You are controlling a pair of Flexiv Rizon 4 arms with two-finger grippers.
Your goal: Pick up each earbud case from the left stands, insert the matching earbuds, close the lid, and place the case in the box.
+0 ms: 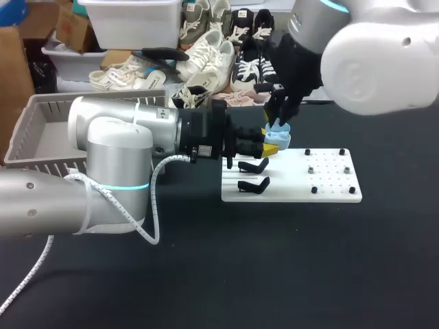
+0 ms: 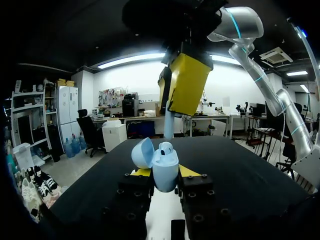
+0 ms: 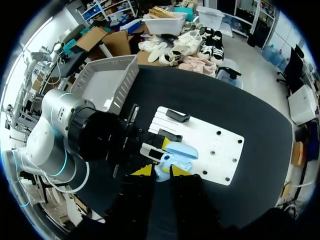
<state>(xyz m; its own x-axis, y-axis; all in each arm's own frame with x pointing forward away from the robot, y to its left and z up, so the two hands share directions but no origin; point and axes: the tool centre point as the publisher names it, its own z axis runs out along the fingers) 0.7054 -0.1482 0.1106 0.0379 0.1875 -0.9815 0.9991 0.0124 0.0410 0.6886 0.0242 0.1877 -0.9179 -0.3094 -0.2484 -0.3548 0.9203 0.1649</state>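
Clamps left gripper (image 2: 165, 171) jaws on smooth, rounded pale-blue earbud case (image 2: 166, 176), hinged lid open, white bud (image 2: 166, 148) seated inside, above flat white drilled plate's (image 1: 329, 192) stand end. Holds right gripper (image 3: 161, 171) over same plate end; jaws nearly closed.

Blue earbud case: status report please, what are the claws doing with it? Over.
Left claw shut on blue earbud case, lid open, white earbud at its opening. Right claw poised just above it. Nothing in the way.

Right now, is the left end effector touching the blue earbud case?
Touching: in the left wrist view the end effector grips the case from both sides.
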